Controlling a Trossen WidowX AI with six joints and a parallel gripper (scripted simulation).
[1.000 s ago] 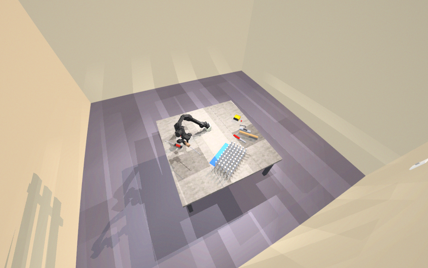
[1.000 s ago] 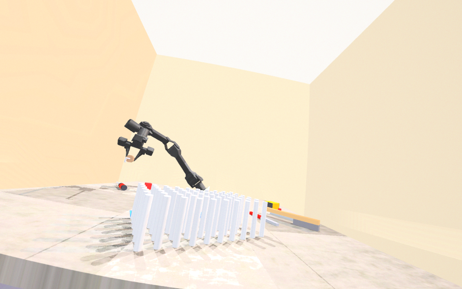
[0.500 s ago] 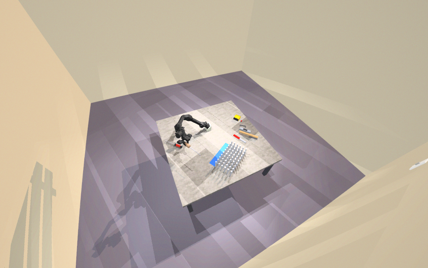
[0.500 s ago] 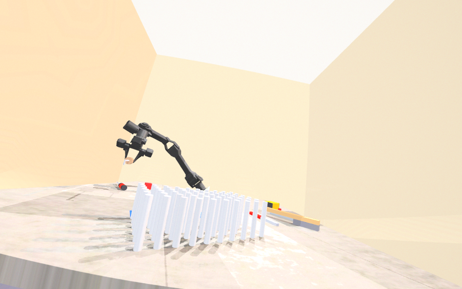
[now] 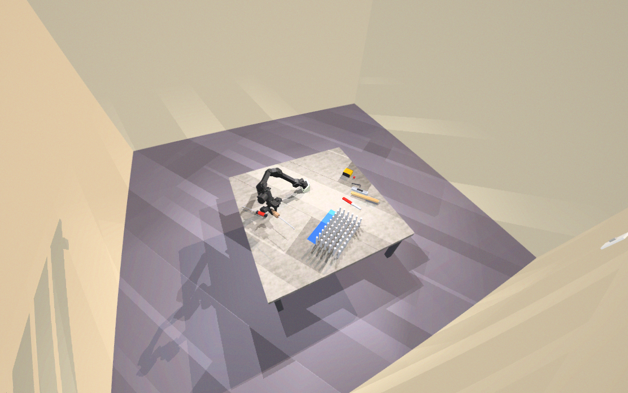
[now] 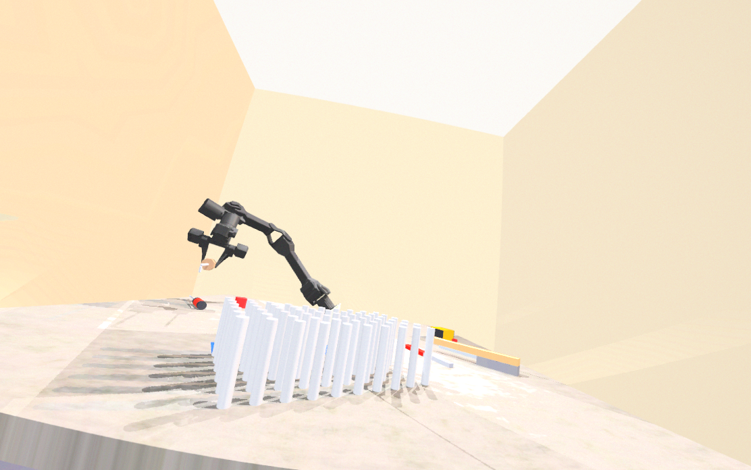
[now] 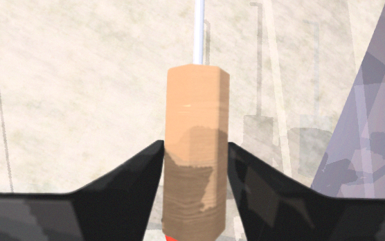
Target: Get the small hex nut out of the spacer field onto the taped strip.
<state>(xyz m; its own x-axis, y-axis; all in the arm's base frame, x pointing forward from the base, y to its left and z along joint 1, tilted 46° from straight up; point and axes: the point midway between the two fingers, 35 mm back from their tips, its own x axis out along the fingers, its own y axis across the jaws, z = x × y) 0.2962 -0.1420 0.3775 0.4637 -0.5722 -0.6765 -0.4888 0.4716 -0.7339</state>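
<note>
Bright, hard light washes the pale surface (image 5: pixel 296 259) (image 6: pixel 554 437) (image 7: pixel 86 86), breaking into angular light and dark patches in the top view. In the exterior view, overlapping shadows stretch toward frame left from the metal spacers (image 5: pixel 339 231) (image 6: pixel 313 360), whose sides glow nearly white, while small patches of glare fleck the surface at right. Silhouettes of shade fall across the purple floor (image 5: pixel 370 324) and the warm-toned wall at left. Up close, a crisp-edged shadow darkens the lower part of a wooden handle (image 7: pixel 192 114); the black fingers show little detail, and the background looks slightly grainy.
</note>
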